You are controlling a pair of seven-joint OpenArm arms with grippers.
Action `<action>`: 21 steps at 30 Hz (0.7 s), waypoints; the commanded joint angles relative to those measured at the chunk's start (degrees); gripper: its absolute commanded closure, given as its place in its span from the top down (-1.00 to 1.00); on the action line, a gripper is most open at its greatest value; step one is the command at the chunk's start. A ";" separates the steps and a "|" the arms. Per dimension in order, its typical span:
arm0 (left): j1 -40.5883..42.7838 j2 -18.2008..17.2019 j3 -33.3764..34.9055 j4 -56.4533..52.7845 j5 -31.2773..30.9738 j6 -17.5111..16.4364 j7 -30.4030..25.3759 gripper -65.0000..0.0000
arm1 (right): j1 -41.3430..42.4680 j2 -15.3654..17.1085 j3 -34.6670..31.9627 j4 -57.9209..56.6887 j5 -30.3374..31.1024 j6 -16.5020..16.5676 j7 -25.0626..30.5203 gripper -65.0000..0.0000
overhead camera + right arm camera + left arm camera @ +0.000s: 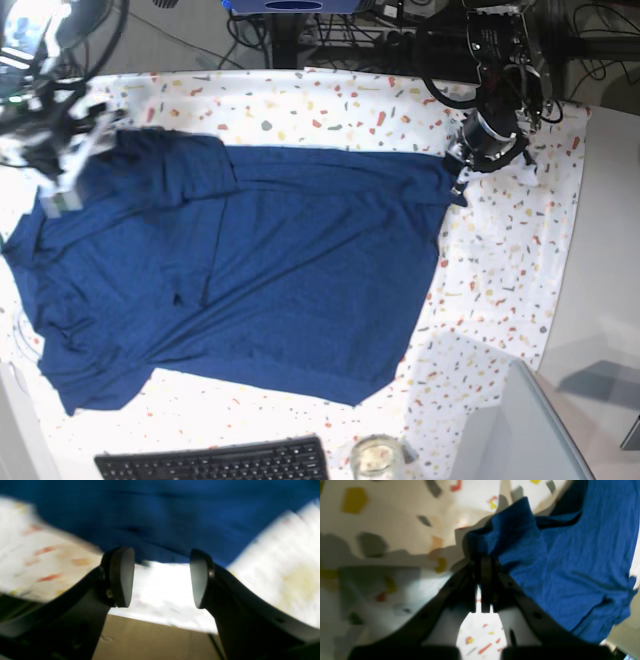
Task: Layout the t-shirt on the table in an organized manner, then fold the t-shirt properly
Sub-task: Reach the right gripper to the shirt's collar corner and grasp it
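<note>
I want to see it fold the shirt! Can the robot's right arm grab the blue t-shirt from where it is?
Probably yes. The right gripper is open, nothing sits between its fingers, and the t-shirt edge lies just ahead on the table. The blur hides how close.

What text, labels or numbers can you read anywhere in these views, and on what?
None can be read.
t-shirt: plain blue, no print or tag showing.
table: only coloured flecks, no lettering.
keyboard: key legends too small to read.
left gripper and right gripper: no markings visible.
</note>
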 commanded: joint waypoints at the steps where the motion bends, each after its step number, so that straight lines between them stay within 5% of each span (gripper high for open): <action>1: -0.03 -0.36 -0.57 1.13 -0.39 -0.16 -0.24 -1.00 | 1.37 0.36 2.80 0.78 0.47 0.03 0.21 0.07; 5: -0.03 -0.53 -0.93 1.13 -0.39 -0.24 -0.24 -1.00 | 5.33 0.62 11.32 -2.38 0.47 0.03 -5.86 0.34; 10: -0.20 -0.62 -0.31 1.13 -0.39 -0.24 -0.24 -1.00 | 7.70 2.91 14.66 -10.73 5.39 0.03 -9.90 0.32; 17: -0.38 -0.62 -0.31 1.13 -0.39 -0.16 -0.15 -1.00 | -1.53 4.93 -6.43 -3.17 5.13 0.03 -2.52 0.32; 21: -0.38 -0.62 -0.31 1.13 -0.39 -0.07 -0.15 -1.00 | -1.97 5.02 -11.27 -2.47 5.13 0.03 -0.76 0.42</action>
